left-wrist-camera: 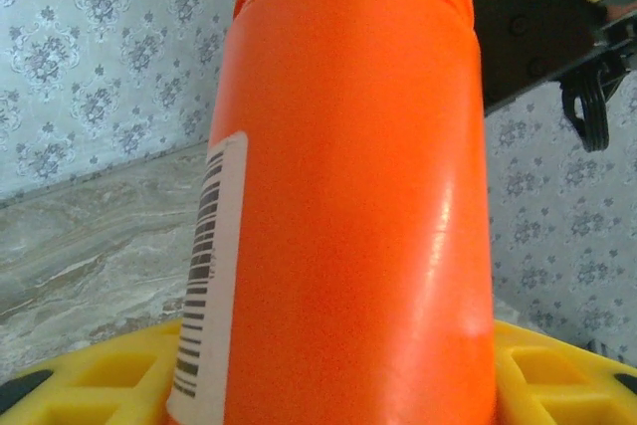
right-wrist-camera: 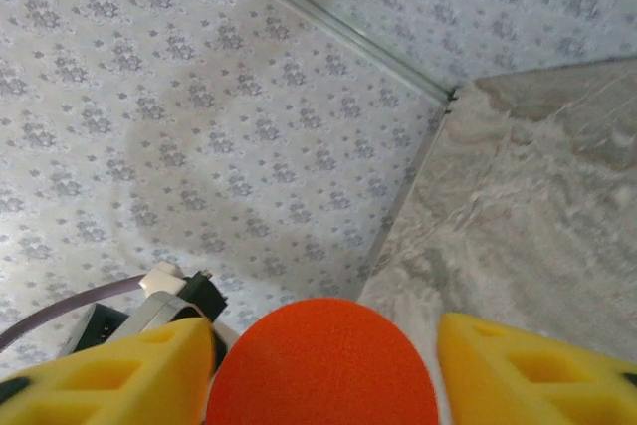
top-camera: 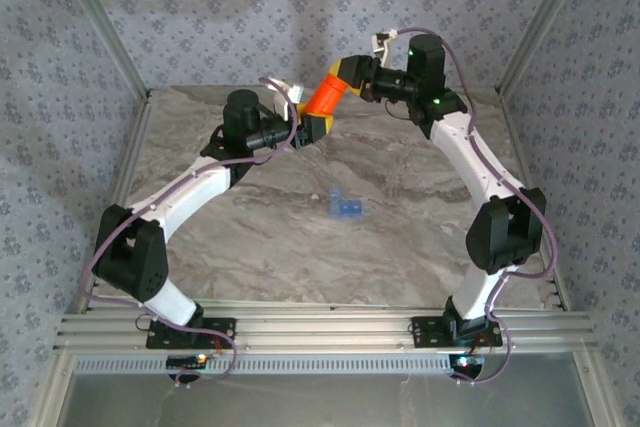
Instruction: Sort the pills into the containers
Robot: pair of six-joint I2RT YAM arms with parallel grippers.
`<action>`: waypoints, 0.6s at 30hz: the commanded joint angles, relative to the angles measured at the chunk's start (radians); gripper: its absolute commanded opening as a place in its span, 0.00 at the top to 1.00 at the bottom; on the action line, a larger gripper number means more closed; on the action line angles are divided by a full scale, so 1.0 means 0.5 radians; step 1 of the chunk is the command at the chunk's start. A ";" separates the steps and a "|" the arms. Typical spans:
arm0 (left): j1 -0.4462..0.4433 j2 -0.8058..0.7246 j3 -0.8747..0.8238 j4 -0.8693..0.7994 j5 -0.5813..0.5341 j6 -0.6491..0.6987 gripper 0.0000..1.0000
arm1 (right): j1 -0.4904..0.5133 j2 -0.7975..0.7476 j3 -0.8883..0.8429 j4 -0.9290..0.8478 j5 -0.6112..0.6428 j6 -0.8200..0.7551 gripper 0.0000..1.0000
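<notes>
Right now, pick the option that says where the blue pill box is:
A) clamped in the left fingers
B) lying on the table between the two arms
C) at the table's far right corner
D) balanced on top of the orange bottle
B: the blue pill box lies flat on the marble table mid-way between the arms, well apart from the orange bottle held up at the back.

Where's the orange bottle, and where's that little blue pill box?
Bottle (top-camera: 324,99): top view, middle of its orange body.
Pill box (top-camera: 346,207): top view, middle of the blue strip.
</notes>
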 commanded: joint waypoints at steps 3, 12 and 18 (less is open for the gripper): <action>0.021 -0.038 0.068 -0.047 -0.064 0.118 1.00 | -0.055 -0.078 0.035 -0.070 0.204 0.131 0.11; -0.029 -0.040 0.083 -0.287 -0.249 0.464 1.00 | 0.005 0.037 0.360 -1.014 0.558 0.175 0.03; -0.044 -0.025 0.101 -0.317 -0.263 0.503 1.00 | 0.094 0.093 0.384 -1.064 0.568 0.195 0.02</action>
